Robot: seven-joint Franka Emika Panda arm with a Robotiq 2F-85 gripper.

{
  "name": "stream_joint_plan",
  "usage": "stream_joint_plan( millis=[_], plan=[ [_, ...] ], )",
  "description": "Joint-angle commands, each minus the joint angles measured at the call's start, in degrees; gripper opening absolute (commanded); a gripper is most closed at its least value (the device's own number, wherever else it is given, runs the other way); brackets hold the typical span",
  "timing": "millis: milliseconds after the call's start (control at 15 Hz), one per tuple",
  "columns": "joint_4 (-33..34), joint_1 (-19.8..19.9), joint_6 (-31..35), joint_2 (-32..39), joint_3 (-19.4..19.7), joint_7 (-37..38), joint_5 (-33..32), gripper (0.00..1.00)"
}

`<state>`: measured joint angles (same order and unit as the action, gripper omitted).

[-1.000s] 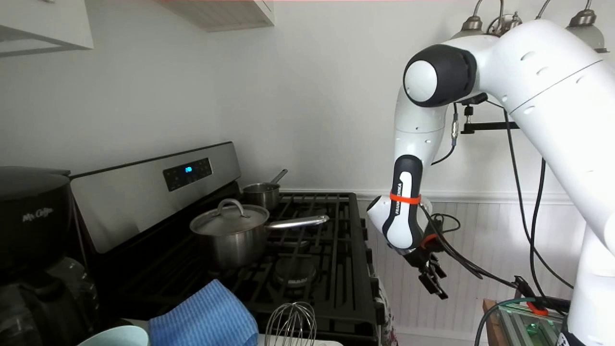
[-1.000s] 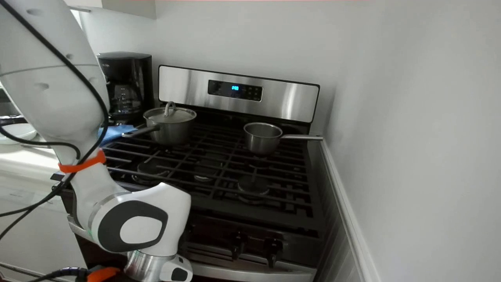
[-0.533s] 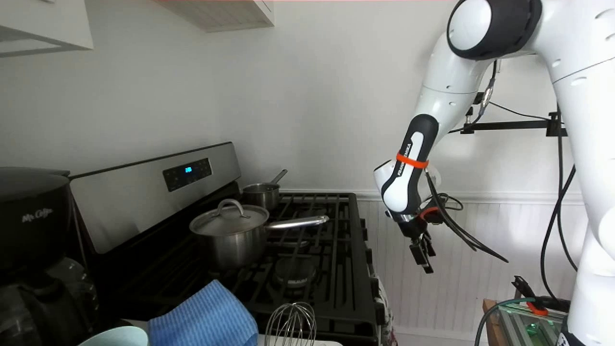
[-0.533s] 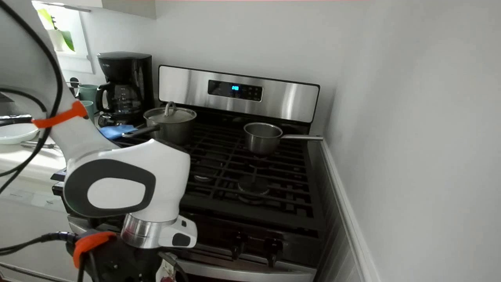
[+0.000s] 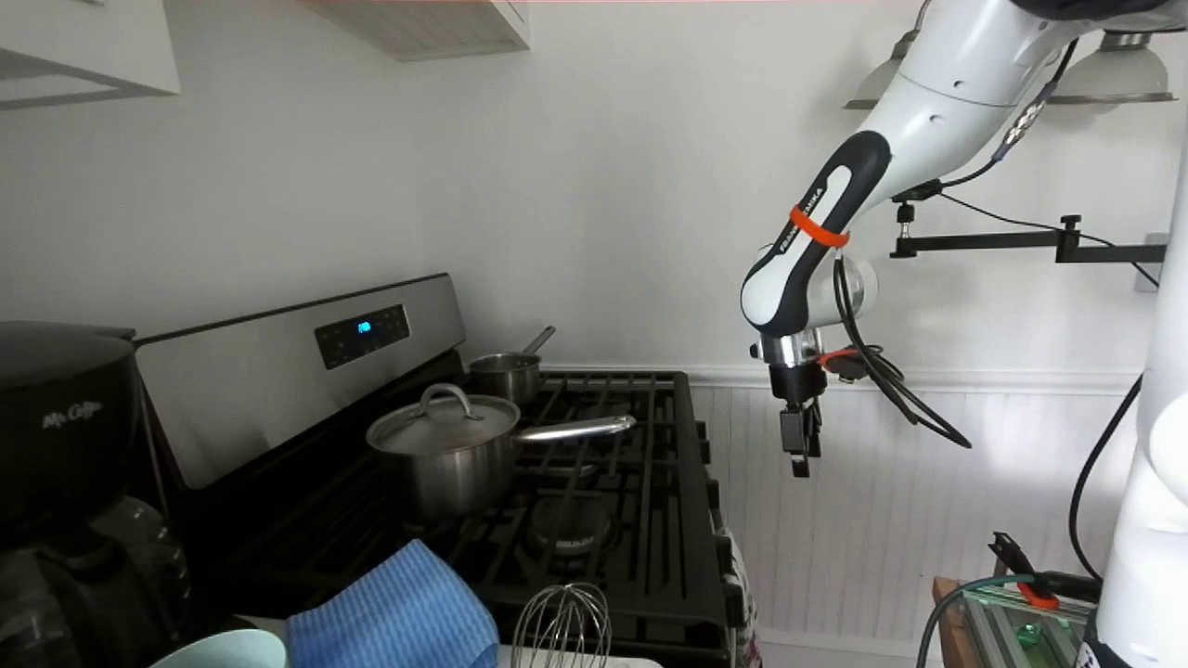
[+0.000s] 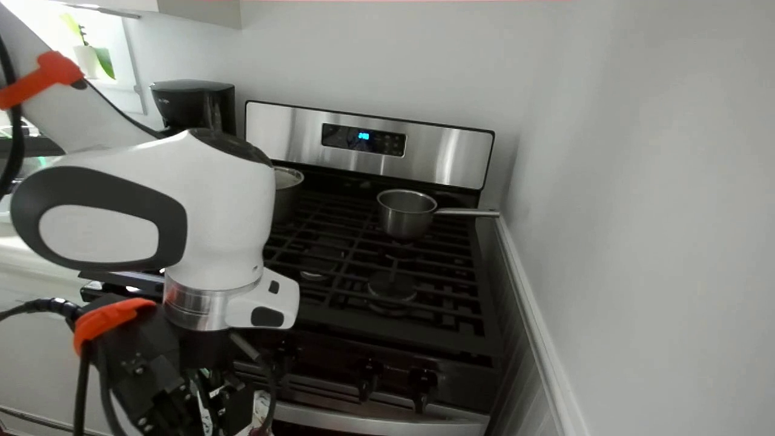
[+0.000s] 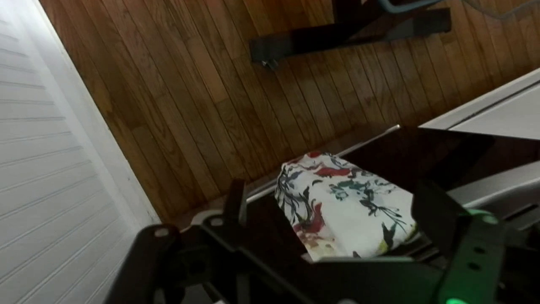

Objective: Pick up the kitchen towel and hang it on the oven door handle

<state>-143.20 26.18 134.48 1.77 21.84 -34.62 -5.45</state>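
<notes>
The kitchen towel [image 7: 346, 202], white with red, green and blue print, hangs at the oven front and appears draped over the oven door handle [image 7: 502, 183]. An edge of it shows beside the stove [image 5: 745, 603] in an exterior view, and a small piece [image 6: 261, 404] shows by the silver handle [image 6: 375, 419] in an exterior view. My gripper [image 7: 336, 204] is open and empty, fingers wide apart, with the towel beyond and below them. In an exterior view the gripper [image 5: 800, 455] points straight down in front of the stove, above the towel and apart from it.
A lidded pot [image 5: 455, 455] and a small saucepan [image 6: 407, 213] stand on the stove [image 6: 387, 321]. A blue ribbed cloth [image 5: 399, 608] and a whisk [image 5: 562, 622] lie at the near counter. Knobs [image 6: 422, 381] stick out of the stove front. A wall [image 6: 636, 212] stands close beside the stove.
My gripper has risen and turned from tilted to pointing straight down, with the forearm drawn up and back. The towel's visible part in the exterior views looks unmoved.
</notes>
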Motion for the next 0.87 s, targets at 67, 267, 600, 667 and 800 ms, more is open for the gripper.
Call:
stream_joint_plan(
  millis=[67,267,600,667,800],
  plan=[
    [-2.6,-0.8,-1.9,-8.4,1.3,-4.1,3.7,1.00],
    [-2.8,-1.2,-3.2,-11.8,2.1,-4.2,3.5,1.00],
    [-1.1,-1.5,-3.5,-10.7,2.7,-2.1,1.6,1.00],
    [-1.3,-1.5,-3.5,-10.9,2.8,-2.1,1.6,1.00],
    [-1.6,-1.5,-3.5,-10.9,2.8,-2.1,1.6,1.00]
  ],
)
